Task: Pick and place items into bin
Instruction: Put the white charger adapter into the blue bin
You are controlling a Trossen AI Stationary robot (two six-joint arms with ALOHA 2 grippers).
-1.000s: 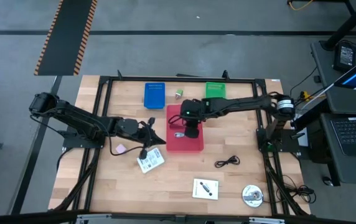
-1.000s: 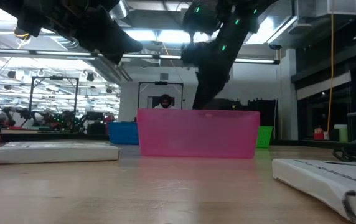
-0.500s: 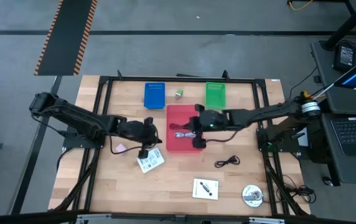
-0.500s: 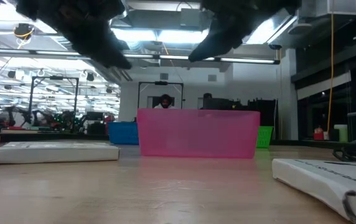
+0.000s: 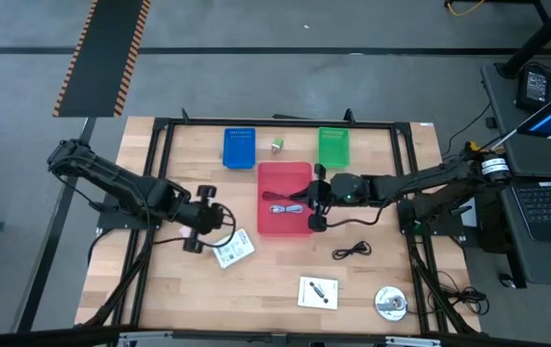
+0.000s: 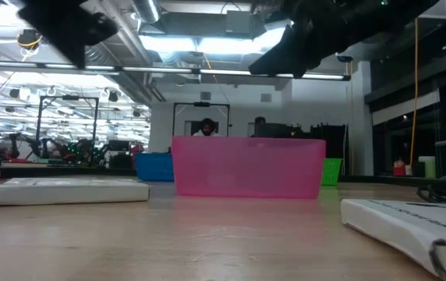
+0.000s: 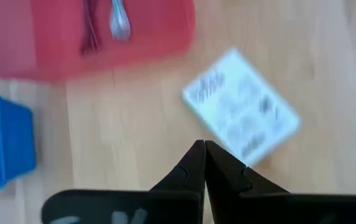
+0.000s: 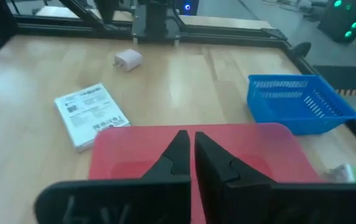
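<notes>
Right gripper (image 5: 316,199) closed, empty, at the red bin (image 5: 284,227); left gripper (image 5: 220,220) likewise — beside packet (image 5: 234,249).

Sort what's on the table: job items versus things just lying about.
Job items:
red plastic bin
coiled cable in the bin
white printed packet
black coiled cable
white card with black part
silver disc

Lying about:
blue basket
green tray
</notes>
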